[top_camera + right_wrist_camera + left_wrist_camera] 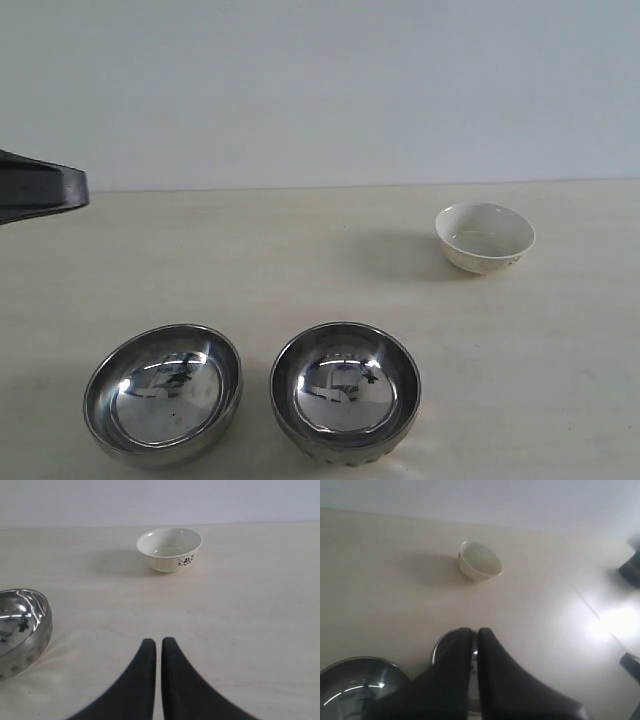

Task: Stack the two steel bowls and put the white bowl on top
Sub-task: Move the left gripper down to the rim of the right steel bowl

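Note:
Two steel bowls stand side by side at the table's front, one on the left (163, 393) and one on the right (345, 389), apart and both upright. The white bowl (484, 236) sits further back on the right, also upright. My left gripper (78, 187) pokes in at the left edge, raised above the table and shut with nothing in it; in its wrist view its fingers (475, 632) hang over the right steel bowl (445, 645), with the other steel bowl (355, 682) beside it. My right gripper (158, 642) is shut and empty, well short of the white bowl (169, 548).
Pale wooden table (300, 260) against a plain white wall. Dark objects (631, 567) sit at the right edge of the left wrist view, near a bright glare patch (610, 622).

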Robot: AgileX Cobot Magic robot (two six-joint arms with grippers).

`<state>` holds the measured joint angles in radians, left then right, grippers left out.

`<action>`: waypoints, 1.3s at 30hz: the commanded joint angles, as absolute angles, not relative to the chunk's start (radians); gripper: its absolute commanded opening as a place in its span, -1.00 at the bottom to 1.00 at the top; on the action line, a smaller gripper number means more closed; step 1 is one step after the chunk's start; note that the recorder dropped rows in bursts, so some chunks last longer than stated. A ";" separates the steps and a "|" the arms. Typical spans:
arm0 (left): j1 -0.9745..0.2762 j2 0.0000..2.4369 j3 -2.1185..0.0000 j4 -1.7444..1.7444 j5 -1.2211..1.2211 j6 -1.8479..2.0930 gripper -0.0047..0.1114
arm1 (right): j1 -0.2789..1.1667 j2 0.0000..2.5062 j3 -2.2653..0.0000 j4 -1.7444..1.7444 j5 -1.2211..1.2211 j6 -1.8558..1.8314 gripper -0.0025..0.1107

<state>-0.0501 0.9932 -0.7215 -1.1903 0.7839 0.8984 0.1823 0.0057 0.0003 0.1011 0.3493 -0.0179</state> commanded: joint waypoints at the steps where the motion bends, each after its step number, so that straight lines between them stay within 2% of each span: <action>1: -0.094 1.181 -0.832 -1.053 0.827 0.919 -0.58 | 0.178 0.000 0.000 0.094 0.342 -0.020 -0.96; 5: -0.150 1.325 -0.926 -0.926 0.790 0.862 -0.05 | 0.178 0.000 0.000 0.094 0.342 -0.020 -0.96; 7: -0.184 1.388 -0.970 -0.864 0.789 0.836 0.06 | 0.178 0.000 0.000 0.094 0.342 -0.020 -0.96; 15: -0.367 1.640 -1.179 -0.727 0.718 0.833 0.06 | 0.178 0.000 0.000 0.094 0.342 -0.020 -0.96; 22: -0.501 1.813 -1.260 -0.527 0.622 0.829 0.06 | 0.178 0.000 0.000 0.094 0.342 -0.020 -0.96; 39: -0.545 1.972 -1.261 -0.507 0.560 0.844 0.06 | 0.178 0.000 0.000 0.094 0.342 -0.020 -0.96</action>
<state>-0.5239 1.9607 -1.2559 -0.4966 0.5699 0.8403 0.1823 0.0057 0.0003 0.1011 0.3493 -0.0179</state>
